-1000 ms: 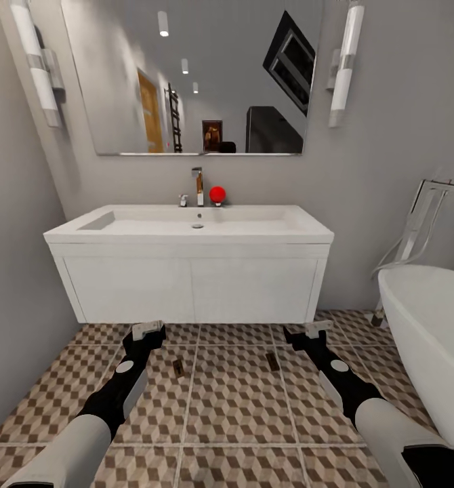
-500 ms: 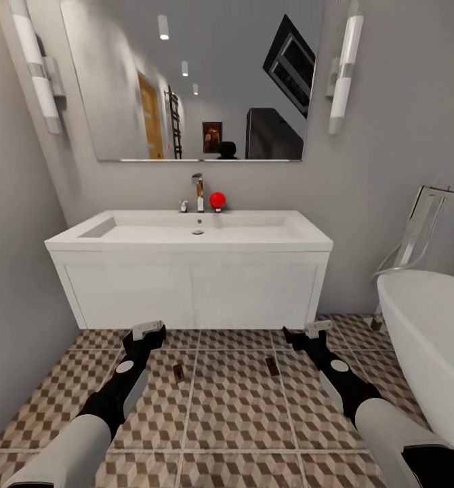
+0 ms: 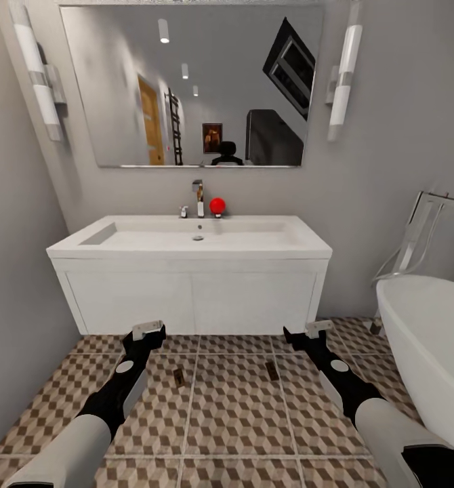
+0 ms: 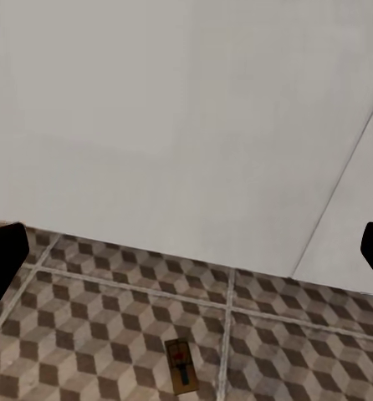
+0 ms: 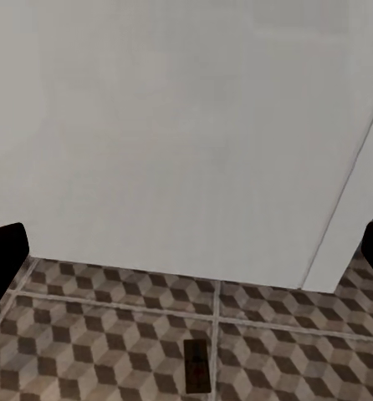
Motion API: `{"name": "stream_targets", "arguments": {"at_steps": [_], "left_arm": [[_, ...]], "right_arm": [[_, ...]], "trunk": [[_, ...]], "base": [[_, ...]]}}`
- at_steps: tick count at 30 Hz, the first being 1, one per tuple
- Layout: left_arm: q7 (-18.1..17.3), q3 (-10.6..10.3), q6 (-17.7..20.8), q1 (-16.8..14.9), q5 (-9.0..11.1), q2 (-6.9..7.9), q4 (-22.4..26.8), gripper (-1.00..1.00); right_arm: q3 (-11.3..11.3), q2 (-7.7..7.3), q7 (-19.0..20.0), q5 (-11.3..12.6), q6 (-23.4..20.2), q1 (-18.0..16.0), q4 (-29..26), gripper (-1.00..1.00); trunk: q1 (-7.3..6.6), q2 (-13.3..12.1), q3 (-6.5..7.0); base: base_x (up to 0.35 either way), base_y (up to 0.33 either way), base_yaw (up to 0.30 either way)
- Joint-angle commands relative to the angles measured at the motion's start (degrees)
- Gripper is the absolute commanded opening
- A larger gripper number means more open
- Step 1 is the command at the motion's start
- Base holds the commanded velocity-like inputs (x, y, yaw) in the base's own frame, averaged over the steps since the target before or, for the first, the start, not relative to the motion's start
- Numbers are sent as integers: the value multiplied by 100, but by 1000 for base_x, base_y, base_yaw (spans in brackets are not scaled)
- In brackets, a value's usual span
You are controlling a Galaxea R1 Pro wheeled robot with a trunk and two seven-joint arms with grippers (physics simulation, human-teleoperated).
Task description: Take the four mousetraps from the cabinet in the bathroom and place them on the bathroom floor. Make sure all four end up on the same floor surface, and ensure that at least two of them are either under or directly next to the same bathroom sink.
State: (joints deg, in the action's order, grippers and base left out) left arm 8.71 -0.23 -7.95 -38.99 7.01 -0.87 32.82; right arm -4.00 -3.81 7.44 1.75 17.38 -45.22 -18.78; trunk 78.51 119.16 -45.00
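Observation:
Two mousetraps lie flat on the cube-patterned bathroom floor [image 3: 234, 413], just in front of the white sink [image 3: 193, 245] and its vanity. One mousetrap [image 3: 179, 376] [image 4: 181, 364] is below my left gripper [image 3: 148, 332]. The other mousetrap [image 3: 272, 371] [image 5: 196, 365] is below my right gripper [image 3: 316, 331]. Both grippers hover above the tiles, open and holding nothing. In the wrist views the black fingers [image 4: 2, 259] [image 5: 4, 251] stand far apart at the picture's edges.
A white bathtub [image 3: 430, 332] with a chrome filler [image 3: 417, 237] stands at the right. A grey wall [image 3: 17, 285] closes the left side. A faucet [image 3: 198, 191] and a red ball [image 3: 217, 205] sit on the sink's back edge, below a mirror [image 3: 193, 81].
The whole head view has shifted: sink and mirror sit lower in the picture and the mirror's top edge shows. That is camera motion. Arms and mousetraps keep their places.

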Motion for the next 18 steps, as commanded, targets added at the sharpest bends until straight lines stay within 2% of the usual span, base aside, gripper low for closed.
{"name": "stream_targets", "arguments": {"at_steps": [1, 18], "left_arm": [[7, -3, -22, -3, 55, -1, -3, 100], [8, -2, -22, -3, 55, -1, -3, 100]], "right_arm": [[-40, -6, -6, 19, 20, -4, 6, 100], [-40, -6, -6, 19, 20, -4, 11, 100]], "trunk": [[-23, -39, 13], [-397, -721, 318]], "base": [[0, 0, 0], [0, 0, 0]]}}
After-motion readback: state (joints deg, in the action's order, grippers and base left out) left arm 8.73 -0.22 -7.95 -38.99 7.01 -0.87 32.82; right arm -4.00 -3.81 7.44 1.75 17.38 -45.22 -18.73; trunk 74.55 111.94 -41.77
